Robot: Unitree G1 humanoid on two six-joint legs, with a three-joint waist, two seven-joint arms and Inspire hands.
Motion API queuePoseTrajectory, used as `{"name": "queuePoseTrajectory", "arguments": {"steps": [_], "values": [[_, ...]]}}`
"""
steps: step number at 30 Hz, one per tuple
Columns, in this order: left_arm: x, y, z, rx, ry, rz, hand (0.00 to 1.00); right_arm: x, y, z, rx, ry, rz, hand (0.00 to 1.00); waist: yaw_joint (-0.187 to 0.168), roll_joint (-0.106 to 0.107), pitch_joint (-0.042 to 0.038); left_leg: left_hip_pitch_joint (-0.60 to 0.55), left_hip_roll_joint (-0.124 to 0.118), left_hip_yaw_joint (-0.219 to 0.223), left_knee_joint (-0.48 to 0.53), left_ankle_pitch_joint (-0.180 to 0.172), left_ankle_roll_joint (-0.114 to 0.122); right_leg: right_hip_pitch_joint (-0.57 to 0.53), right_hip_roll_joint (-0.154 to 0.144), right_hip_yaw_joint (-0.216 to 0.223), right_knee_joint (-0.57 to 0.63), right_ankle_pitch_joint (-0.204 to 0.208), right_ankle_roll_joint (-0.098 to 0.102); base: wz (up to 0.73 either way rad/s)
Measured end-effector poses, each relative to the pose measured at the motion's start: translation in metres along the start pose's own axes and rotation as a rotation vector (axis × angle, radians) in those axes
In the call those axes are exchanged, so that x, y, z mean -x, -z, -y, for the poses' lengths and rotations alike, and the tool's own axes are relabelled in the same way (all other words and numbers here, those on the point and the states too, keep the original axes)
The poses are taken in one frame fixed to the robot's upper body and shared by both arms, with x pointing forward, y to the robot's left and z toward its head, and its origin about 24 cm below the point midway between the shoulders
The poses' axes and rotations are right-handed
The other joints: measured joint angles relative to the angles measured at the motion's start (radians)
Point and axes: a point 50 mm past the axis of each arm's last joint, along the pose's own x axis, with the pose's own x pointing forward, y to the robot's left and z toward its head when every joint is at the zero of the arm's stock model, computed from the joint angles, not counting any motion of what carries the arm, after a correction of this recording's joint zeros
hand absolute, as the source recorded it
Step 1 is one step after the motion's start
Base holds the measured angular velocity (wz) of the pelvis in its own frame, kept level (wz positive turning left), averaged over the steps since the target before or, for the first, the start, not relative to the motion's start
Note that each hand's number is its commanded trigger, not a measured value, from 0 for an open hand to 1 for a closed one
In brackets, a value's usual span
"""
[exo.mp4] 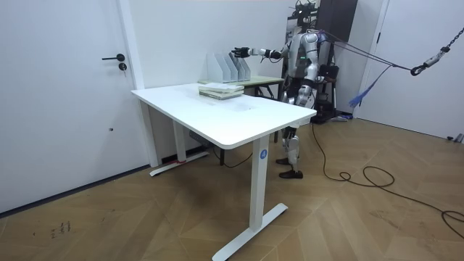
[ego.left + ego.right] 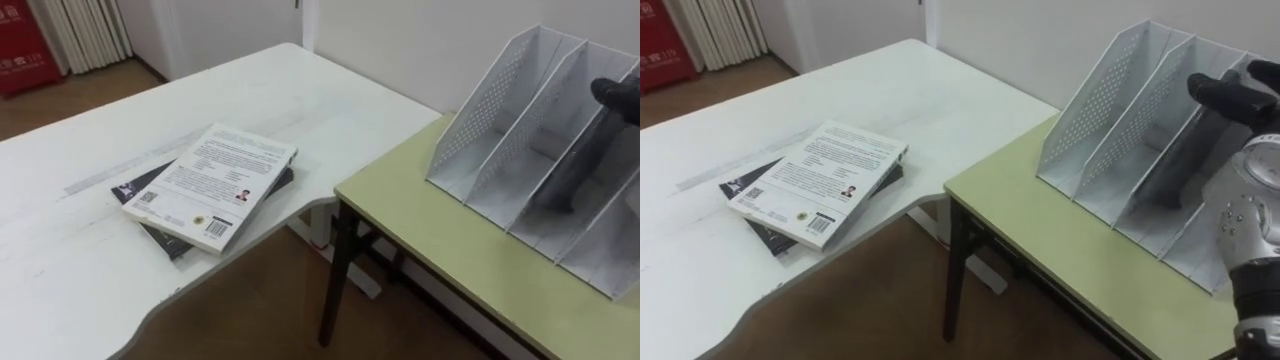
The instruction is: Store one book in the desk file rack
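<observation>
Nearest in, the white surface (image 2: 100,290) carries two books stacked close to its right edge, just short of the gap to the next table. The top book (image 2: 212,185) is pale, lying flat with its printed cover up. The dark book (image 2: 160,238) lies under it, slightly skewed, with corners poking out. The top book's long axis runs away from the robot and slants right, roughly toward the gap.

Across that gap is the green surface (image 2: 420,230), and toward its far right corner stands the rack (image 2: 500,120), white and perforated, its compartments open at the top.

Up at the rack, the right hand (image 2: 1230,92) hovers at the upper rim of the middle compartments, arm stretched out level in the room view. Its dark fingers look open, though how wide they are set I cannot tell. A dark streak drops from it into a compartment, and whether that is shadow or a book in the hand I can't say.

So here's the geometry that matters: the stacked books lie well apart from that hand, off to its left and nearer the robot. How far along the storing is, I can't tell. For a book from the stack, the right arm would have to swing back across the gap, and the left arm's side looks closer to the stack. Any grasp there would want to take the top book across its short width.
</observation>
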Motion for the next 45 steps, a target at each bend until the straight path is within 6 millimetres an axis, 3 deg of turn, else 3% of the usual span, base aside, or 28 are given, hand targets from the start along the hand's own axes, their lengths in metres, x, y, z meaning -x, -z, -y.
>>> {"name": "queuePoseTrajectory", "arguments": {"steps": [4,9,16,21,25,30,32,34,37,41,45], "values": [[0.002,0.009,-0.004,0.011,-0.01,-0.028,0.0,0.0,0.0,0.001,-0.001,0.002,0.001,0.0,-0.004,0.007,-0.0034,0.0,0.0,-0.001,0.0,0.0,0.0,0.002,0.0,-0.001,0.0,0.0,0.0,0.0],[0.003,0.014,-0.005,0.005,-0.016,-0.049,0.0,0.0,-0.001,0.0,0.0,-0.018,0.002,0.0,0.0,0.007,-0.0021,0.0,-0.001,-0.001,0.001,0.0,0.0,0.002,-0.001,-0.001,-0.001,0.0,0.001,0.0],[0.004,0.018,-0.007,0.005,-0.029,-0.056,0.0,0.0,0.0,-0.001,-0.032,-0.025,-0.017,0.0,0.017,-0.006,0.0088,0.001,-0.003,-0.002,0.0,0.0,0.0,0.0,-0.002,0.0,-0.002,-0.001,0.002,0.0],[0.004,0.017,-0.008,0.0,-0.03,-0.056,0.0,0.001,-0.001,-0.004,-0.023,-0.034,-0.008,0.0,0.023,-0.011,0.0118,-0.003,-0.003,-0.002,-0.001,0.0,0.0,-0.006,-0.001,0.0,-0.005,-0.001,0.002,0.0],[0.004,0.017,-0.008,-0.045,-0.036,-0.064,0.0,0.009,-0.017,-0.016,-0.033,-0.093,0.066,0.0,0.021,-0.011,0.0116,-0.015,-0.003,-0.001,0.0,0.0,0.001,-0.011,-0.001,-0.001,-0.005,-0.001,0.002,0.0],[0.003,0.014,-0.006,-0.085,-0.045,-0.056,0.0,0.031,-0.055,-0.036,-0.077,-0.212,0.254,0.0,0.019,-0.01,0.0119,-0.015,-0.002,0.003,0.0,0.0,0.001,-0.012,0.0,0.005,-0.005,-0.001,0.002,-0.01],[0.002,0.011,-0.004,-0.101,-0.037,-0.036,0.0,0.048,-0.07,-0.044,-0.081,-0.284,0.363,0.0,0.019,-0.01,0.012,-0.008,0.0,0.007,-0.002,0.0,0.0,-0.008,0.0,0.007,-0.005,-0.001,0.002,-0.02],[0.002,0.011,-0.004,-0.107,-0.036,-0.033,0.0,0.065,-0.074,-0.048,-0.087,-0.376,0.429,0.0,0.025,-0.009,0.0124,0.002,0.002,0.014,-0.009,0.0,0.0,-0.003,0.001,0.012,-0.005,-0.001,0.002,-0.07],[0.001,0.01,-0.003,-0.107,-0.036,-0.032,0.0,0.092,-0.064,-0.053,-0.059,-0.558,0.465,0.0,0.022,-0.007,0.0132,0.004,0.004,0.015,-0.009,0.0,0.0,-0.001,0.001,0.015,-0.004,0.0,0.002,-0.01],[0.0,0.007,0.0,-0.107,-0.017,-0.024,0.0,0.118,-0.045,-0.058,-0.046,-0.825,0.418,0.0,0.022,0.006,0.0203,-0.005,0.013,0.026,-0.01,-0.002,0.001,-0.01,0.002,0.031,0.005,0.006,0.002,-0.09],[0.001,0.005,-0.002,-0.121,0.0,-0.024,0.0,0.136,-0.038,-0.072,-0.028,-1.055,0.4,0.0,0.021,0.013,0.0123,-0.015,0.014,0.039,-0.008,-0.001,0.001,-0.032,0.001,0.05,0.014,0.006,0.0,-0.13]]}}
